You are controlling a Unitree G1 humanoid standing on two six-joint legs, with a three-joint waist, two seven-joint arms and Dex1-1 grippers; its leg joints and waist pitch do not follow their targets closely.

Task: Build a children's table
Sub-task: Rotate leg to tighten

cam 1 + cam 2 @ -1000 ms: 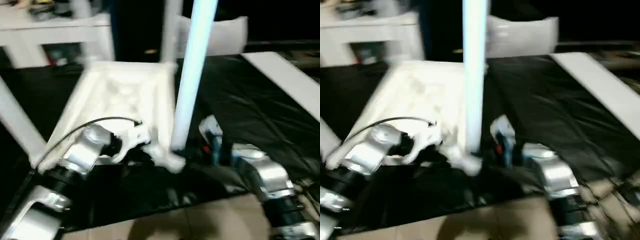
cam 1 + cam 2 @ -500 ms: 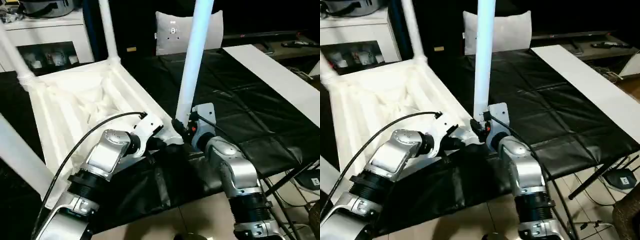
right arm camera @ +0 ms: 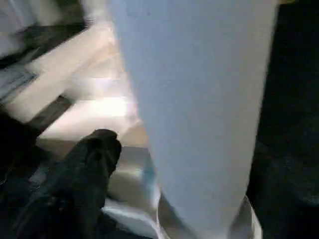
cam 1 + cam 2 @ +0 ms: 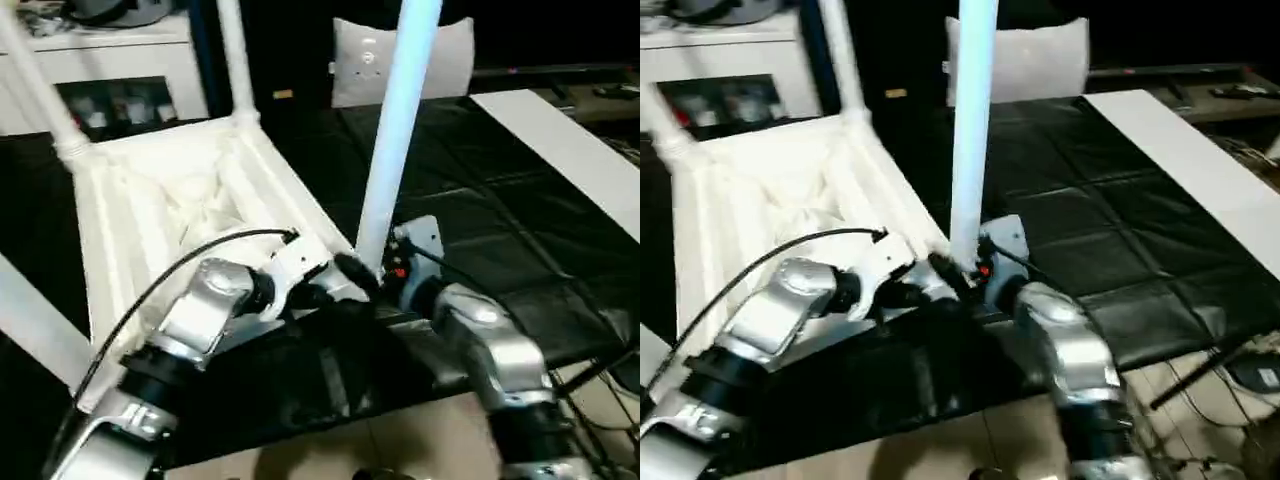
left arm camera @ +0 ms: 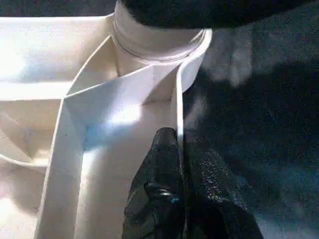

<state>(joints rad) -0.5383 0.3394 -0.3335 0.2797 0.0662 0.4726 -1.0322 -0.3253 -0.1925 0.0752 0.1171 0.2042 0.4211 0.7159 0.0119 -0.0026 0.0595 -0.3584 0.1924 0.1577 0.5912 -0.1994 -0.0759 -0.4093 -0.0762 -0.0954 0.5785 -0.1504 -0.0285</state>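
The tabletop (image 4: 190, 200) is lying upside down on the black-covered bench (image 4: 480, 200), its ribbed underside facing up, taking up the left half of the surface. Legs are standing in all four of its corner sockets: one far-left leg (image 4: 35, 75) is rising at the far left corner, another leg (image 4: 232, 55) is standing at the far corner nearer the middle, and the near leg (image 4: 395, 130) is standing upright in the socket at the tabletop's near right corner. A fourth leg (image 4: 35, 320) is standing in the socket at the near left corner of the tabletop.

The left gripper (image 4: 335, 290) is reaching in from the near left edge of the bench to the tabletop's near rim. In the left wrist view its black fingers (image 5: 159, 189) are clenched on the thin raised rim wall, one on each side of it, just beside the socket (image 5: 157, 42) that is holding the near leg.

The right gripper (image 4: 375, 262) is sitting at the foot of the near leg, coming in from the bench's near edge. In the right wrist view one black finger (image 3: 87, 164) is standing clear to one side of the leg's shaft (image 3: 199, 99), so the jaws are looking released rather than clamped on it.

Farther right, a flat white board (image 4: 560, 150) is lying along the bench's right side, and a grey-white pillow (image 4: 400, 50) is resting at the far edge behind the near leg.
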